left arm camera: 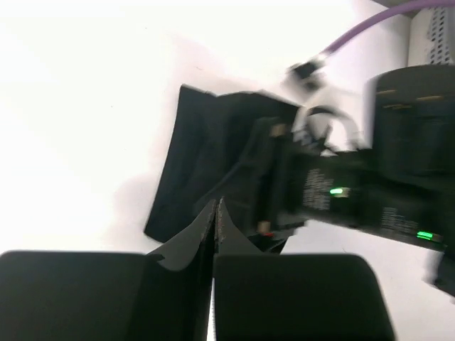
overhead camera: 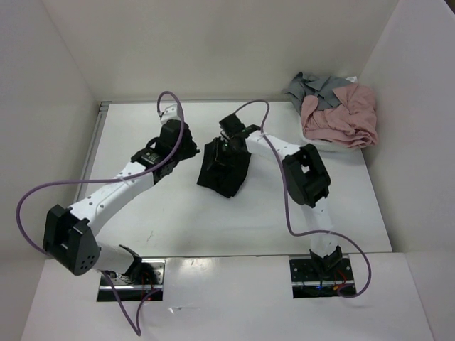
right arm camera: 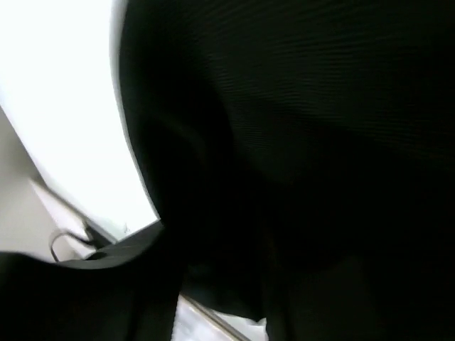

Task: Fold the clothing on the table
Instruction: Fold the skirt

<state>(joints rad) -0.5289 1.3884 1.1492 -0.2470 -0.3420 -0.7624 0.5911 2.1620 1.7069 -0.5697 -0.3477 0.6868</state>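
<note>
The black clothing (overhead camera: 224,170) lies as a compact folded bundle in the middle of the white table (overhead camera: 163,220). My right gripper (overhead camera: 229,145) is down on the bundle's far edge. In the right wrist view dark fabric (right arm camera: 320,106) fills nearly everything and hides the jaws. My left gripper (overhead camera: 190,150) hovers just left of the bundle. In the left wrist view its fingertips (left arm camera: 215,202) are pressed together with nothing between them, pointing at the clothing (left arm camera: 199,163), with the right arm (left arm camera: 370,192) beyond it.
A pink garment (overhead camera: 340,117) and a grey garment (overhead camera: 313,87) are heaped at the table's far right corner. White walls close in on the left, back and right. Purple cables (overhead camera: 170,99) loop above both arms.
</note>
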